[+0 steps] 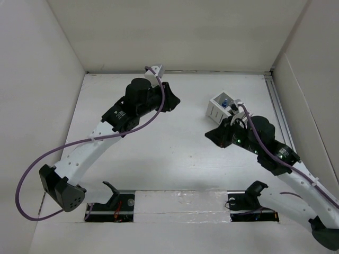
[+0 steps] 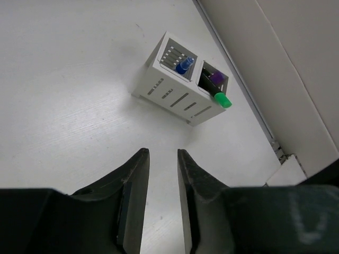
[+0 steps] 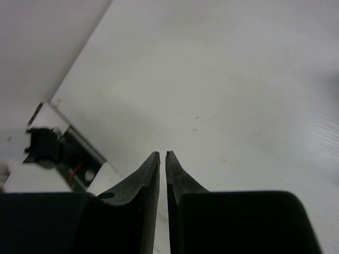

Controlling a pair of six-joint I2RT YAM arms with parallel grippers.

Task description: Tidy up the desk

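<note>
Apparently near done: no loose items show on the desk (image 1: 175, 164). The markers (image 2: 183, 66) stand in the white box (image 2: 175, 92), toward the desk's far right corner, near the rail (image 1: 278, 106). Left gripper (image 2: 163, 153) narrowly parted, empty. Right gripper (image 3: 163, 154) almost closed, empty.

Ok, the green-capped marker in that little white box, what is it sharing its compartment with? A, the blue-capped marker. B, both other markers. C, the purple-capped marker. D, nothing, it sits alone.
C: in the left wrist view the green-capped marker leans out of the same compartment of the white box as the purple-capped marker, while the blue-capped marker stands alone in the other.
</note>
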